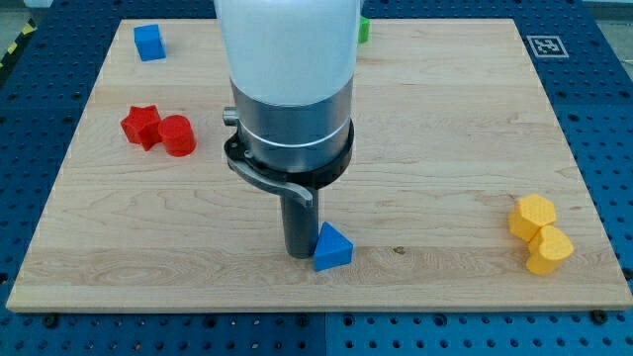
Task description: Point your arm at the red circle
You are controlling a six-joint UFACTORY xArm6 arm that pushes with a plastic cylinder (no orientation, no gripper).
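Note:
The red circle (179,135) is a short red cylinder at the view's left, touching a red star (141,126) on its left side. My tip (300,254) is at the lower middle of the board, its end against the left side of a blue triangle (331,247). The tip is far to the right of and below the red circle. The arm's white and grey body (290,89) rises above the tip and hides the board's upper middle.
A blue cube (149,42) sits at the top left. A green block (364,29) peeks out beside the arm at the top. Two yellow blocks, a hexagon (533,217) and a rounded one (549,250), touch at the right. A fiducial tag (545,45) lies just outside the wooden board's (445,129) top right corner.

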